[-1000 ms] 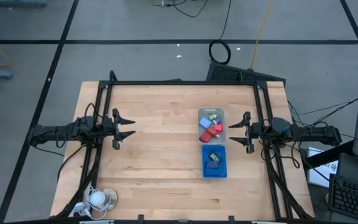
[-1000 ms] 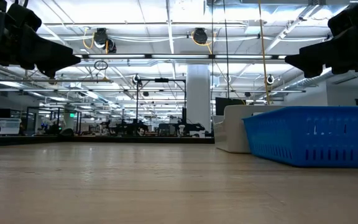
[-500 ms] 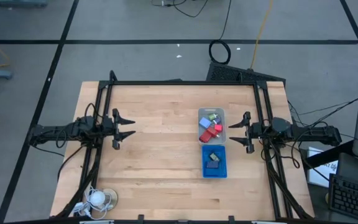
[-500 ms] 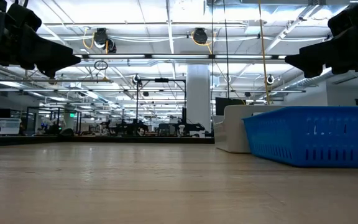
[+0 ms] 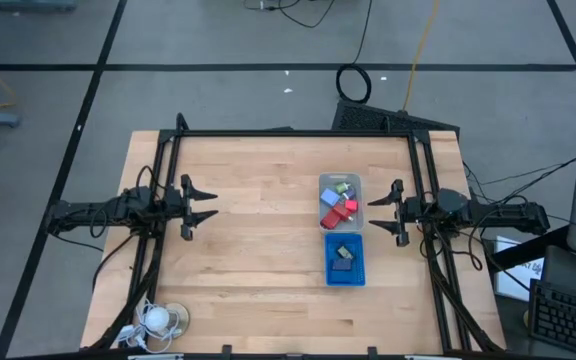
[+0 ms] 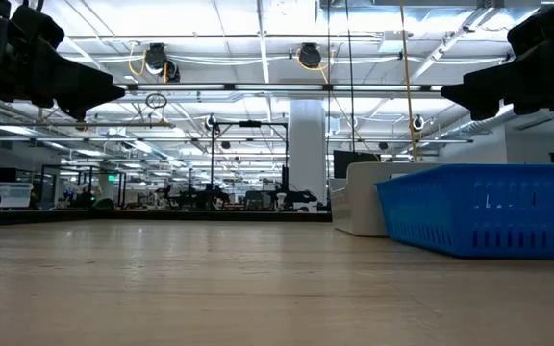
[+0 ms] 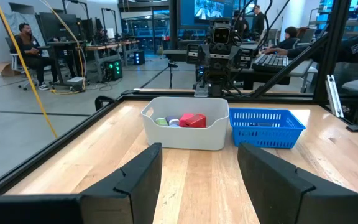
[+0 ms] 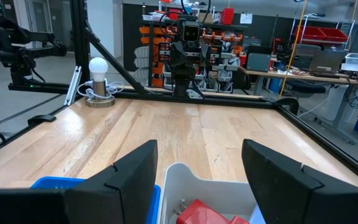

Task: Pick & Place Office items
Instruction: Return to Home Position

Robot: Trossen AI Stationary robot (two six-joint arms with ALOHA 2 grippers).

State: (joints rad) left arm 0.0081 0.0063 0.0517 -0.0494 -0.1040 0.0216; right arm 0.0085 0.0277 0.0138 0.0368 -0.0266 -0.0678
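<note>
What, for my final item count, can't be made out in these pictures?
Low view: the blue bin and white bin hide their contents behind their walls.
High view: the office items are too small to count.
Right wrist view: the white bin is cut off by the bottom edge and the right pincer.

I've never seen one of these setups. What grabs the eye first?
Two dark arms face each other across the wooden table, left gripper and right gripper both open and empty. Between them, nearer the right arm, a white bin holds bright red blocks, with a blue bin beside it.
</note>
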